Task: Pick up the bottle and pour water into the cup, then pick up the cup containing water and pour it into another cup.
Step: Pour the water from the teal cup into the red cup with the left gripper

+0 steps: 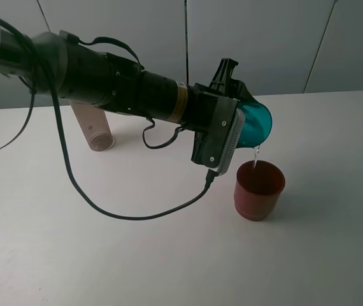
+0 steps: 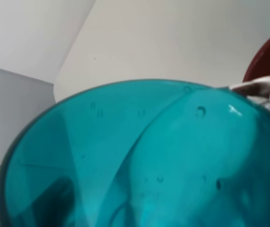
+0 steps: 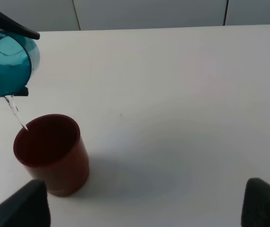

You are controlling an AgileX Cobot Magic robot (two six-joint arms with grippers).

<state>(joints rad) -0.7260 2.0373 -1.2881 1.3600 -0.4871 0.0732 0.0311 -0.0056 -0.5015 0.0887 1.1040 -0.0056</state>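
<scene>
Reaches in from the left with the long dark arm nearly level above the white table (image 1: 169, 255), wrist rolled over. Clamps the left gripper (image 1: 242, 115) on the small teal translucent plastic tumbler (image 1: 258, 124), tipped sideways over the squat red-brown plastic cup (image 1: 259, 190). Spills a thin water stream (image 1: 256, 156) into it. Shows the tall smoky grey-brown plastic bottle (image 1: 92, 127) behind the arm, partly hidden. Holds the right gripper (image 3: 140, 203) wide apart, gripping nothing.

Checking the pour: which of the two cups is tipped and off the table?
The teal cup, raised and tilted with water trickling from its rim; the red-brown cup stands upright on the table below.
</scene>
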